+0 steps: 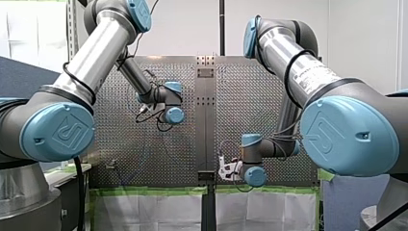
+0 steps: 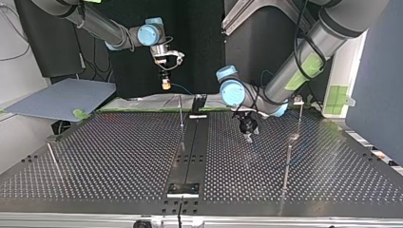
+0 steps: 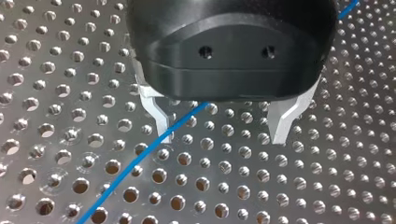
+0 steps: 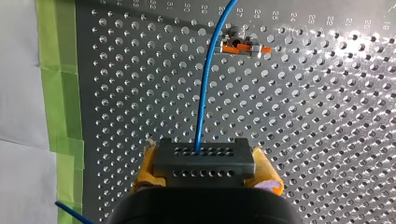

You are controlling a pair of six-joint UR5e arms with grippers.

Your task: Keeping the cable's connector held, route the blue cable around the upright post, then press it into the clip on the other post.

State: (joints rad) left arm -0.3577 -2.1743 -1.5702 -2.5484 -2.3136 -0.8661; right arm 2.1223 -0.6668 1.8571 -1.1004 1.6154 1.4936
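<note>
While my right gripper (image 4: 205,173) pinches the dark grey perforated connector (image 4: 204,157), its thin blue cable (image 4: 206,84) runs toward twelve o'clock; my left gripper (image 3: 220,138), metal fingers (image 3: 158,114) spread, straddles it over the shiny perforated table (image 3: 303,186).

perforated table (image 2: 119,156) | green tape (image 4: 56,70) along its edge | white sheet (image 4: 18,93) beside tape | blue-grey board (image 2: 62,97)
</note>
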